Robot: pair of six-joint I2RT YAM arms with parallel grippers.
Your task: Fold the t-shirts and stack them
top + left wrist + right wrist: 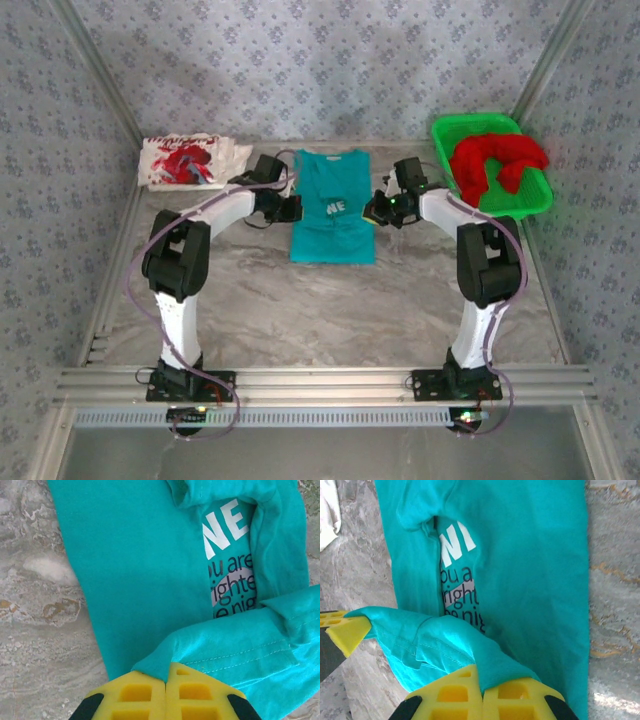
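While both arms reach inward, left claw (pixel 165 679) and right claw (pixel 481 679) each pinch the teal t-shirt (pixel 333 210).

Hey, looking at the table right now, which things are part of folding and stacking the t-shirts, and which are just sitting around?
Part of the job:
- teal t-shirt, pinched by the left end effector and the right end effector
- white t-shirt with red print, far left
- red t-shirt, in the basket

Just lying about:
- green plastic basket, merely holding the red one
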